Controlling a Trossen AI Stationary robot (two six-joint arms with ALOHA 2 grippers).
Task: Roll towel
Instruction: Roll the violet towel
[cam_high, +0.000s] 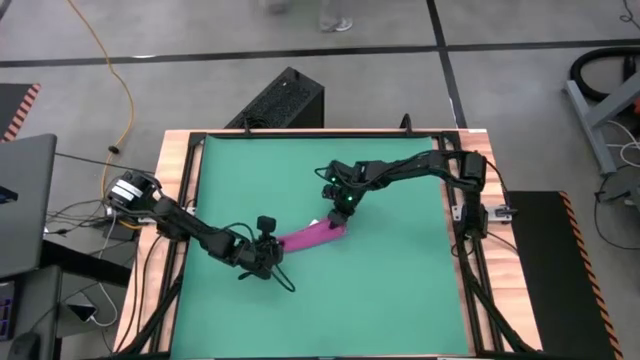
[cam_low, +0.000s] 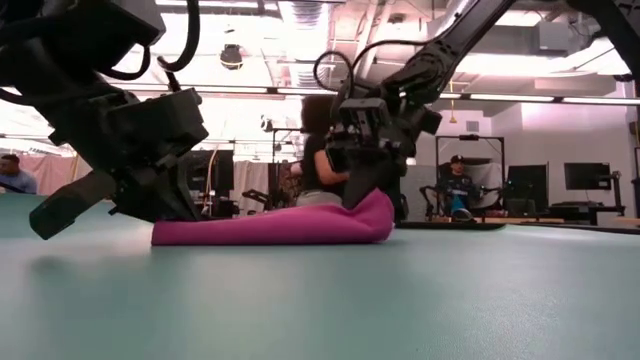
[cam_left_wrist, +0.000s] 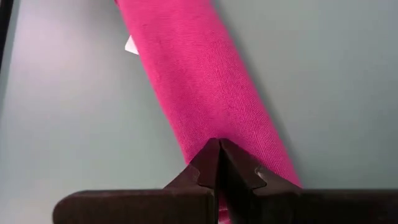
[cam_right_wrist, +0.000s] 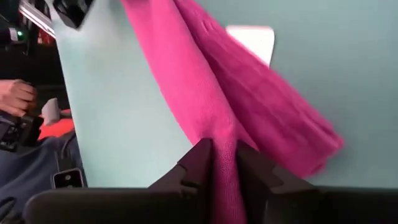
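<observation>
The magenta towel (cam_high: 312, 235) lies as a long narrow roll on the green mat (cam_high: 400, 290), slanting from near left to far right. Its white tag (cam_right_wrist: 252, 40) shows by the roll and also in the left wrist view (cam_left_wrist: 130, 45). My left gripper (cam_high: 272, 252) is shut on the roll's near-left end. My right gripper (cam_high: 340, 214) is slightly open around its far-right end. In the low view the roll (cam_low: 270, 228) rests along the mat, with its right end a little raised. My left gripper pinches the roll's near-left end (cam_left_wrist: 214, 134) between its two fingers. The fingers slant down and lie along the roll. That end stays down at the mat. My right gripper has cloth at the roll's far-right end (cam_right_wrist: 214, 127) between its two fingers, from above. That end (cam_low: 375, 210) is raised a little off the mat; the rest lies on it.
The mat is framed by a wooden table border (cam_high: 180, 200) with black rails. A black box (cam_high: 285, 100) stands beyond the far edge. People sit in the room behind the table (cam_low: 455, 185). Bare mat lies to the right and near side.
</observation>
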